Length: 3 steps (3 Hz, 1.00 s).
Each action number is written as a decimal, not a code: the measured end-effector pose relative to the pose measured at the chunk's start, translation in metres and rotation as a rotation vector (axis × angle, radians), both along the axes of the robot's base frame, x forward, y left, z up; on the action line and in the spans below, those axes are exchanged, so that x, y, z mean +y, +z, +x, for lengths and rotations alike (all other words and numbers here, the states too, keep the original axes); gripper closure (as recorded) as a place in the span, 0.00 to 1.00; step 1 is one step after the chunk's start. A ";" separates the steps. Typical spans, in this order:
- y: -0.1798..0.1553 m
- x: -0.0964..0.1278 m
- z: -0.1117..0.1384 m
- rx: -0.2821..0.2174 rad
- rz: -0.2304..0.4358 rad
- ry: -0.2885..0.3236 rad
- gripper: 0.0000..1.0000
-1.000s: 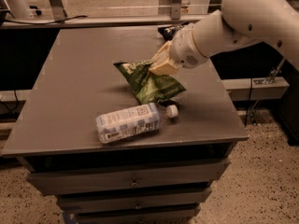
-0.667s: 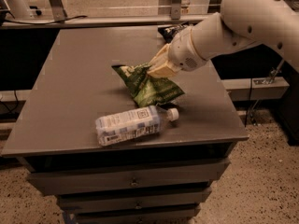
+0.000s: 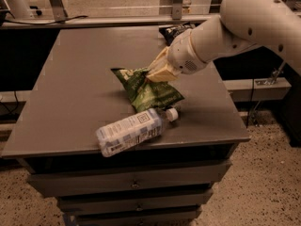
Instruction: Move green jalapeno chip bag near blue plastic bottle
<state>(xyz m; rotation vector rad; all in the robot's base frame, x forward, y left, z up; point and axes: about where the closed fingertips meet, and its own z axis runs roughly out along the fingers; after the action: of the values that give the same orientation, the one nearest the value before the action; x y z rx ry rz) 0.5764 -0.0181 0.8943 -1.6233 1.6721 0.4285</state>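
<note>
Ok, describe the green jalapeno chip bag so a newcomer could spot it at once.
On the grey cabinet top, look mid-table, just behind the blue plastic bottle lying on its side near the front edge. The green jalapeno chip bag sits there crumpled, its far edge pinched by the gripper. It is the only green bag; the dark chip bag is at the back edge.

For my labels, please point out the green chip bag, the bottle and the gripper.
green chip bag [image 3: 150, 95], camera view, printed front.
bottle [image 3: 129, 132], camera view, label.
gripper [image 3: 155, 74], camera view, between fingertips at the bag's top edge.
</note>
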 end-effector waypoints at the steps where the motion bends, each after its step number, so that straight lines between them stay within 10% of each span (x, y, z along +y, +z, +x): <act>1: -0.001 0.001 -0.001 0.005 0.001 -0.001 0.13; 3: 0.005 -0.009 0.000 -0.005 0.050 -0.048 0.00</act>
<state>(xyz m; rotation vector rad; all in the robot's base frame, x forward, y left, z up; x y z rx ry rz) 0.5765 -0.0271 0.8992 -1.5430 1.6802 0.4387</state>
